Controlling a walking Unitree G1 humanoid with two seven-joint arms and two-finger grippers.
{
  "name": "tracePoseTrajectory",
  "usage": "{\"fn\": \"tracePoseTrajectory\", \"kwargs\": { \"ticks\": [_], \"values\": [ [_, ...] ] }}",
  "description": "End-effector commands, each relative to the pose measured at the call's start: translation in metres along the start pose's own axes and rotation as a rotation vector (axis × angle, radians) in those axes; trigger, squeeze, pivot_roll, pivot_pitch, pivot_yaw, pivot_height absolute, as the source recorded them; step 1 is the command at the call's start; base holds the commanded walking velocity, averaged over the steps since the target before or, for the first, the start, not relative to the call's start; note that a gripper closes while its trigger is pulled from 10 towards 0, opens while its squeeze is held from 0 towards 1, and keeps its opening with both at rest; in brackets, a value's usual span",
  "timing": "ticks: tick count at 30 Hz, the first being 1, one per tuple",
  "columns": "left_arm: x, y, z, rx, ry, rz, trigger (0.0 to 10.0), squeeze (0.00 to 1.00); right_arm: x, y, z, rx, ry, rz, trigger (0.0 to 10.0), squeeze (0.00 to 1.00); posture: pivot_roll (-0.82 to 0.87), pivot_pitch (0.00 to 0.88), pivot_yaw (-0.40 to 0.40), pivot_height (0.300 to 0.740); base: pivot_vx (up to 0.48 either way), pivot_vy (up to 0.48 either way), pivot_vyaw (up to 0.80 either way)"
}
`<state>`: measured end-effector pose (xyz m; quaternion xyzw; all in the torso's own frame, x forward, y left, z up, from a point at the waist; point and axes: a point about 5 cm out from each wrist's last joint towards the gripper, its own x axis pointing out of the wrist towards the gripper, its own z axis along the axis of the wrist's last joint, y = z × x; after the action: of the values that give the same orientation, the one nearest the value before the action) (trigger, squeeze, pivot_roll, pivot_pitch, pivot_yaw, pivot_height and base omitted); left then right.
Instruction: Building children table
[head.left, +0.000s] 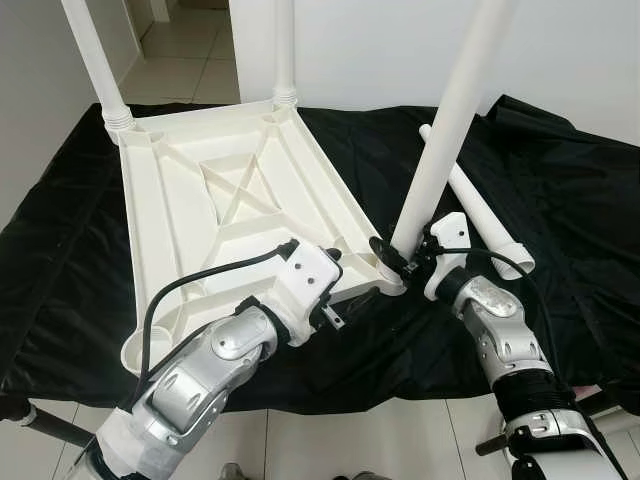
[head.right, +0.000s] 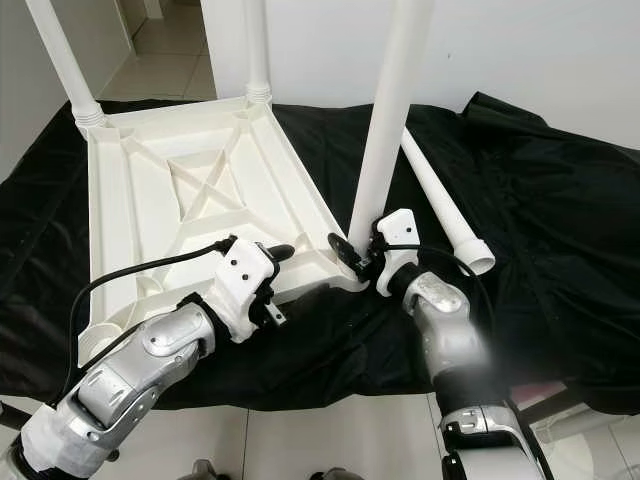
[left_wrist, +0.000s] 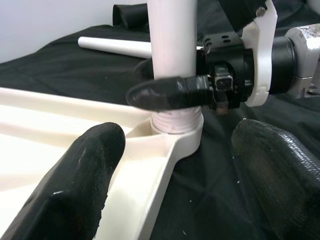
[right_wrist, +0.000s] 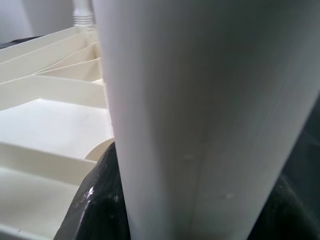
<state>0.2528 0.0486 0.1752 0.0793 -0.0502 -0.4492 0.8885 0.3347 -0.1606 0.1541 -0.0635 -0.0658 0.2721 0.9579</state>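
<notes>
From the head cameras you see the white tabletop (head.left: 235, 215) lying upside down on the black sheet (head.left: 560, 190), ribs up, so the leg sockets face you. Two legs (head.left: 95, 65) already stand in the far corners, and a spare leg (head.left: 480, 215) lies on the sheet just beyond your right arm. Your right gripper (head.left: 405, 258) is closed around the third leg (head.left: 450, 120) low on its shaft, near the threaded end, which gives you leverage to turn or press it into the near-right corner socket (head.left: 388, 283); the leg leans slightly rather than standing plumb. Your left gripper (head.left: 335, 300) sits at the near edge of the tabletop by that same corner, likely there to steady the panel. In the left wrist view, its fingers (left_wrist: 75, 175) are spread wide with nothing between them, one over the tabletop rim and one over the sheet, while the leg's threaded collar (left_wrist: 175, 120) meets the socket. In the right wrist view the leg's shaft (right_wrist: 200, 110) runs between the black fingers (right_wrist: 95, 200), pressed tight against it.
</notes>
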Motion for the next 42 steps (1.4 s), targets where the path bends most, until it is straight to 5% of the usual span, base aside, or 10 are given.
{"fn": "tracePoseTrajectory", "kwargs": {
  "ticks": [1,6,8,19,20,30,32,34,35,42],
  "values": [
    [-0.001,-0.010,-0.006,-0.008,0.016,-0.155,10.0,0.00,-0.007,-0.006,-0.010,-0.005,0.059,-0.101,10.0,0.00,-0.06,0.098,-0.004,0.740,0.000,0.000,0.00],
    [0.001,-0.009,-0.007,-0.011,0.011,-0.152,10.0,0.00,-0.008,-0.002,-0.011,0.013,0.056,-0.181,10.0,0.00,-0.08,0.095,-0.005,0.740,0.000,0.000,0.00],
    [0.003,-0.009,-0.007,-0.016,0.006,-0.155,10.0,0.00,-0.012,0.007,-0.014,0.079,0.063,-0.345,10.0,0.00,-0.09,0.093,-0.007,0.740,0.000,0.000,0.00],
    [0.009,-0.012,-0.007,-0.020,-0.009,-0.167,10.0,0.00,-0.015,0.031,-0.009,0.157,0.022,-0.527,10.0,0.00,-0.12,0.085,-0.012,0.740,0.000,0.000,0.00],
    [0.010,-0.012,-0.007,-0.015,-0.011,-0.176,10.0,0.00,-0.015,0.036,-0.009,0.195,0.029,-0.645,10.0,0.00,-0.12,0.085,-0.018,0.740,0.000,0.000,0.00],
    [0.007,-0.010,-0.008,-0.014,-0.011,-0.165,10.0,0.00,-0.010,0.049,-0.001,0.224,0.019,-0.593,10.0,0.00,-0.10,0.088,-0.038,0.740,0.000,0.000,0.00],
    [0.005,-0.010,-0.008,-0.014,-0.010,-0.161,10.0,0.00,-0.012,0.046,0.001,0.219,0.018,-0.598,10.0,0.46,-0.10,0.088,-0.038,0.740,0.000,0.000,0.00],
    [0.004,-0.011,-0.009,-0.014,-0.009,-0.160,10.0,0.00,-0.012,0.045,0.001,0.218,0.014,-0.596,10.0,0.46,-0.10,0.088,-0.038,0.740,0.000,0.000,0.00],
    [0.004,-0.011,-0.009,-0.017,-0.009,-0.157,10.0,0.00,-0.013,0.042,0.002,0.216,0.006,-0.589,10.0,1.00,-0.09,0.086,-0.041,0.740,0.000,0.000,0.00],
    [0.001,-0.009,-0.008,-0.008,-0.009,-0.145,10.0,0.00,-0.017,0.028,0.006,0.171,-0.014,-0.495,10.0,1.00,-0.07,0.083,-0.050,0.740,0.000,0.000,0.00]
  ]
}}
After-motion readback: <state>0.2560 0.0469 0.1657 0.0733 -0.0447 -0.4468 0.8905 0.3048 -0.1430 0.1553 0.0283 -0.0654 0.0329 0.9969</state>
